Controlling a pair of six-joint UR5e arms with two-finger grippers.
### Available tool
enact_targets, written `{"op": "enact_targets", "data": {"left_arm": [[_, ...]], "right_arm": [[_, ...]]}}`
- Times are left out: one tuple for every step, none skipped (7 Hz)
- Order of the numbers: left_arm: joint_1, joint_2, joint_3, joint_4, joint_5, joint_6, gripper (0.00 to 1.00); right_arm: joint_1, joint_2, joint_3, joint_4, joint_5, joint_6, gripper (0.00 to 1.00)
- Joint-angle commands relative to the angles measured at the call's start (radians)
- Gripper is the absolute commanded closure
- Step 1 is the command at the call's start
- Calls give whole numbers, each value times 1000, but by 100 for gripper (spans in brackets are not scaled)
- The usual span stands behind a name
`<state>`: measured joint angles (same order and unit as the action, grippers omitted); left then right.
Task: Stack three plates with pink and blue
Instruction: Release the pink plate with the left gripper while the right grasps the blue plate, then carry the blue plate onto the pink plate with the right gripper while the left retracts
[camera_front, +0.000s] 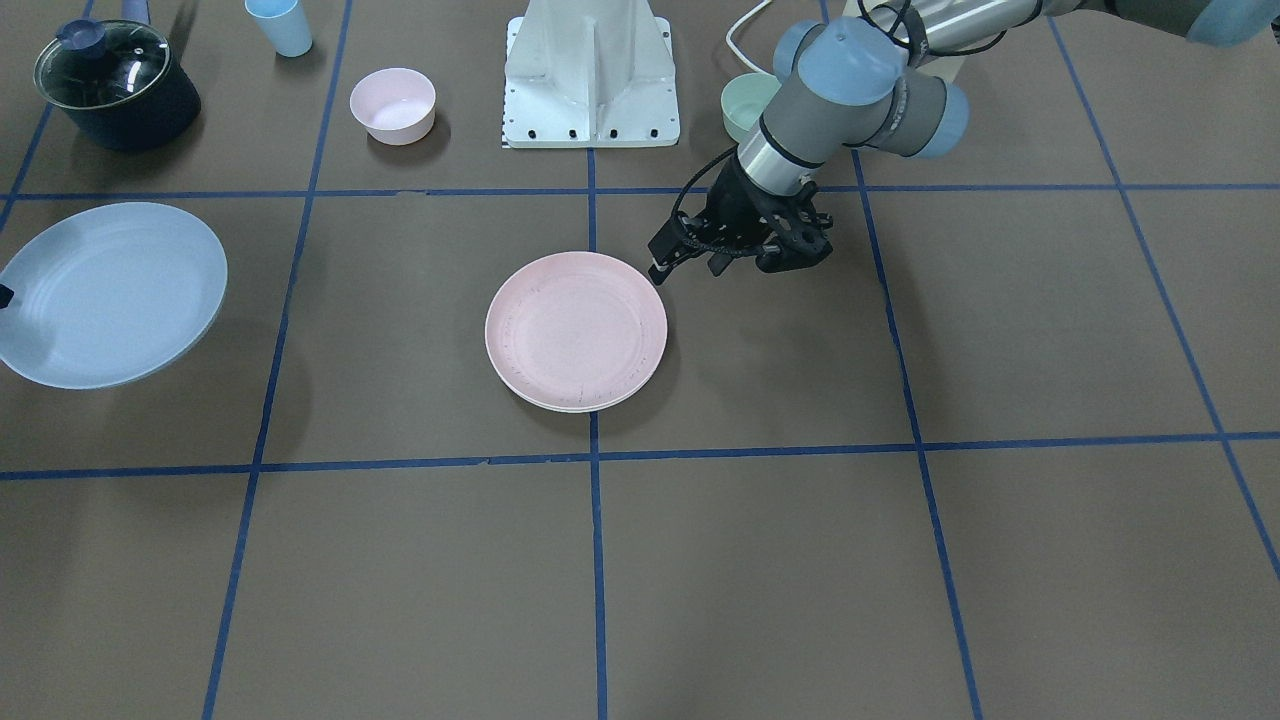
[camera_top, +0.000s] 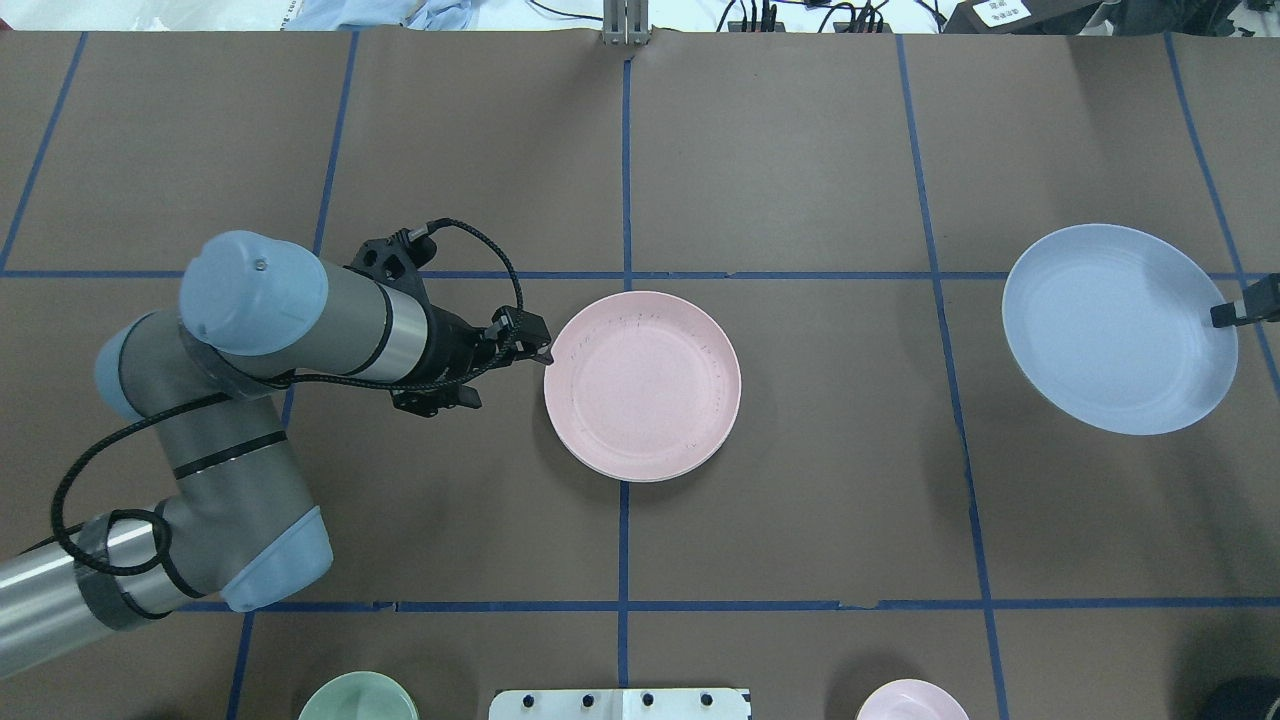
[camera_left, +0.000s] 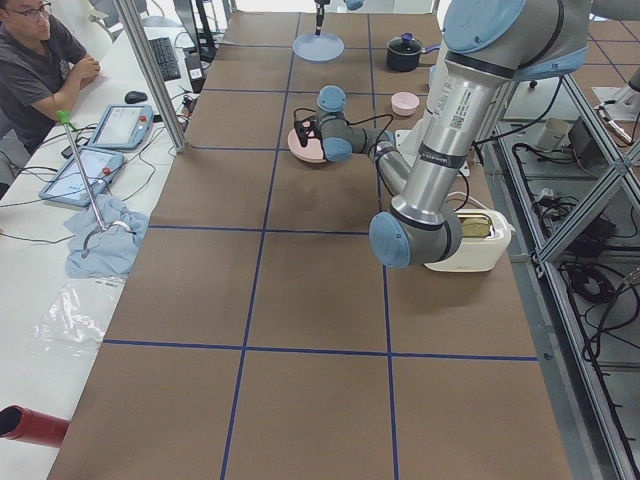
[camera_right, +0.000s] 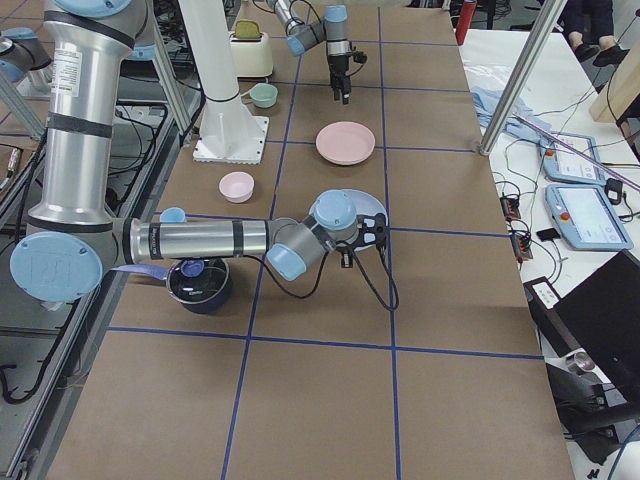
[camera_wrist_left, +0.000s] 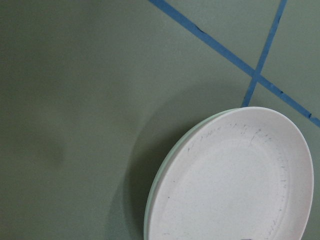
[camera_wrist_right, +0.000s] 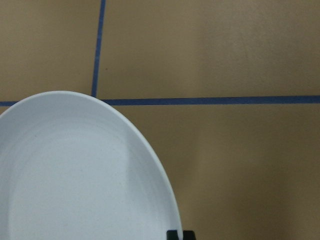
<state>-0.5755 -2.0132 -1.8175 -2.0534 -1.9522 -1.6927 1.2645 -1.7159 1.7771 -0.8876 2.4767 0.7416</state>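
Note:
A pink plate (camera_front: 576, 330) lies at the table's middle on a pale cream-green plate, of which only a thin rim (camera_wrist_left: 159, 175) shows. My left gripper (camera_top: 540, 355) hovers just beside the pink plate's (camera_top: 643, 385) rim on my left side. It is clear of the plate and its jaws look open and empty. My right gripper (camera_top: 1232, 313) is shut on the rim of a light blue plate (camera_top: 1115, 325). It holds the blue plate (camera_front: 105, 295) tilted above the table on my right side. The right wrist view shows the blue plate (camera_wrist_right: 70, 175) close up.
A dark pot with a glass lid (camera_front: 115, 85), a blue cup (camera_front: 280, 25), a small pink bowl (camera_front: 392, 104) and a small green bowl (camera_front: 745, 105) stand near the robot's white base (camera_front: 590, 80). A toaster (camera_left: 470, 240) sits beside my left arm.

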Motion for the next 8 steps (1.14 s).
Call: {"op": "enact_targets", "data": {"left_arm": [[-65, 60, -136, 181, -4, 215, 0], [-96, 114, -175, 193, -5, 301, 0], [-136, 179, -207, 194, -13, 403, 0], [-195, 242, -223, 196, -55, 532, 0], [-266, 292, -224, 194, -86, 645, 0], [-308, 330, -221, 194, -86, 757, 0], [-361, 356, -218, 196, -93, 865, 0], [-407, 376, -212, 196, -134, 928, 0]], "right_arm": [[-95, 70, 80, -45, -25, 201, 100], [-162, 106, 93, -45, -63, 293, 100], [-247, 137, 106, -45, -134, 376, 100], [-346, 183, 105, -51, -216, 447, 100], [-397, 269, 107, -133, -270, 488, 100], [-483, 383, 111, -263, -341, 530, 100], [-557, 495, 113, -387, -414, 556, 100], [-677, 565, 99, -428, -523, 620, 100]]}}
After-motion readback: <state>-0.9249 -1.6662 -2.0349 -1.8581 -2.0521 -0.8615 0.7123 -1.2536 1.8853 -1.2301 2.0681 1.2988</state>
